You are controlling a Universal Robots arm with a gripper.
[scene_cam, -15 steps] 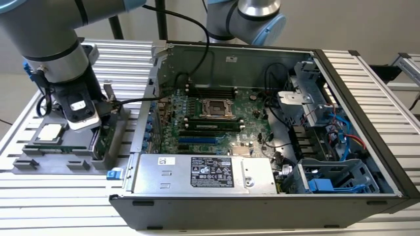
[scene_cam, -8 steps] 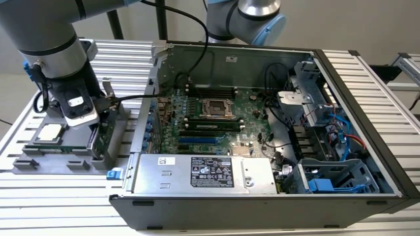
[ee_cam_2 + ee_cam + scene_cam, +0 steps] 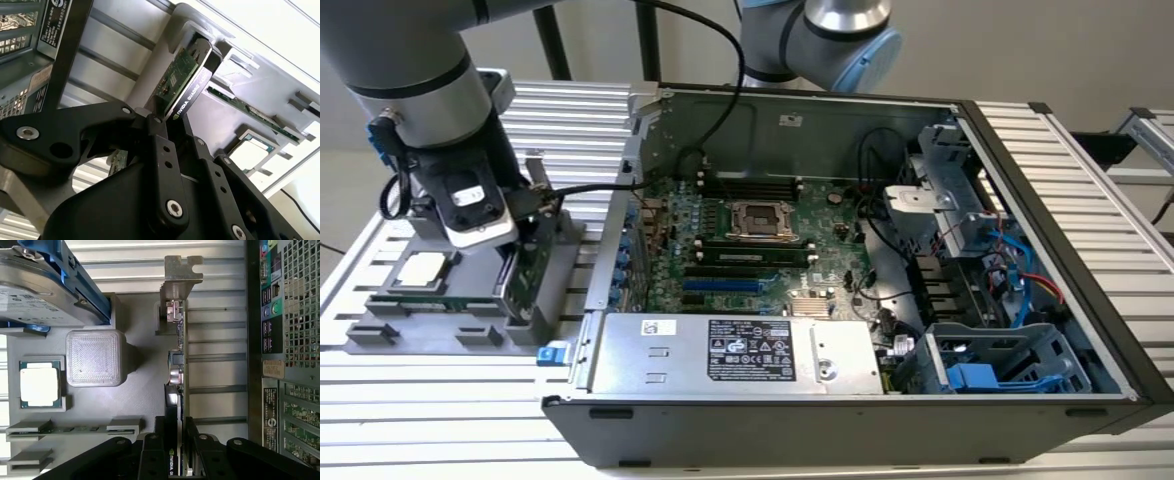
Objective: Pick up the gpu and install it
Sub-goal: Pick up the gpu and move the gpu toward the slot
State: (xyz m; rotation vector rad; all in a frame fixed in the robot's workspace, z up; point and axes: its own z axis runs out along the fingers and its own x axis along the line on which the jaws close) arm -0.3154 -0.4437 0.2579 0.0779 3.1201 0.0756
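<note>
One thin green-and-black gpu card (image 3: pixel 176 370) stands on edge in a slot of the single grey moulded holder (image 3: pixel 135 390), which lies on the ribbed aluminium tabletop (image 3: pixel 454 400) just beside the one open black computer case (image 3: pixel 827 430). The holder also carries one square silver processor chip (image 3: pixel 40 386), one narrow green memory stick (image 3: pixel 75 429) and one silver hard drive with blue rails (image 3: pixel 35 295). The one black claw (image 3: pixel 176 440) is clenched on the gpu card: in both wrist views its two fingers (image 3: pixel 150 455) press against the card's opposite faces, with almost no gap between them beyond the card's thickness.
</note>
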